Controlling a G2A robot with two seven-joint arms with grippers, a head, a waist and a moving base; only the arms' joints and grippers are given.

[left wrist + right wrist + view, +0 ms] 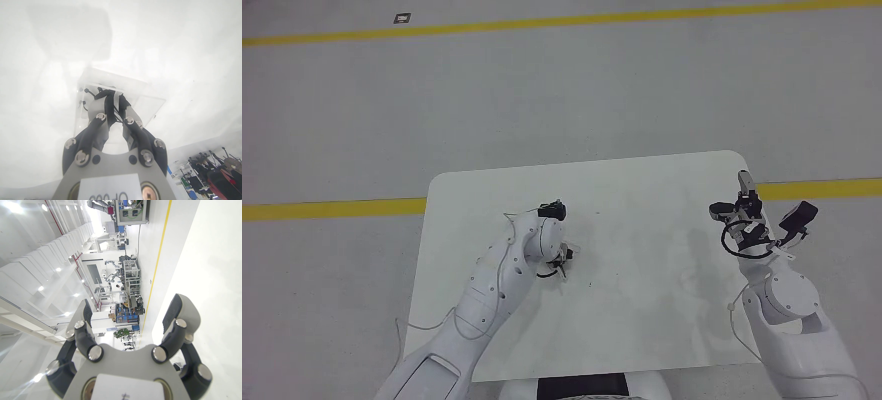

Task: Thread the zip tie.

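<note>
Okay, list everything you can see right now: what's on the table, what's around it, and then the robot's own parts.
table: one, white, under both arms.
clear box: one, transparent, on the table below the left arm.
zip ties: several, exact count unclear, black, inside the clear box.
floor lines: two, yellow, one on the grey floor beyond the table and one passing behind it.
floor marker: one, small and dark, by the far yellow line.
left gripper: one, grey and black, lowered into the clear box among the zip ties.
right gripper: one, grey and black, open and empty, by the table's far right corner.
</note>
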